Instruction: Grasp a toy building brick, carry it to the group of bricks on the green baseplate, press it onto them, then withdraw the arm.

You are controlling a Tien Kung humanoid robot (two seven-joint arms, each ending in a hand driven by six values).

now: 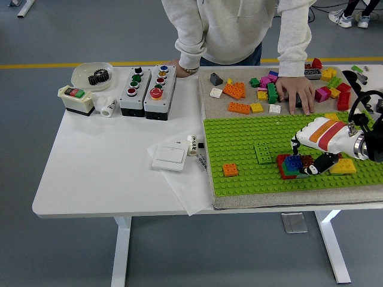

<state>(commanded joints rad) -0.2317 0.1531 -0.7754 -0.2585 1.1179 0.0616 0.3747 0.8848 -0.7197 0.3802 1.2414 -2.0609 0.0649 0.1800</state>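
On the green baseplate (239,137) stands a small group of bricks (288,168), red and green below with a blue brick (292,161) on top. My right hand (311,160), white with an orange stripe, reaches in from the right edge. It sits just right of the group with its black fingers (325,162) relaxed and open, holding nothing. A yellow brick (343,167) lies under the wrist. A green brick (263,152) and an orange brick (230,169) stand apart on the plate.
A person leans over the far side, one hand (297,94) flat among loose bricks (239,91) on the beige mat, the other (179,63) on the table edge. Button boxes (147,91), a white switch (170,156) and a bowl with a gear (93,75) sit at left.
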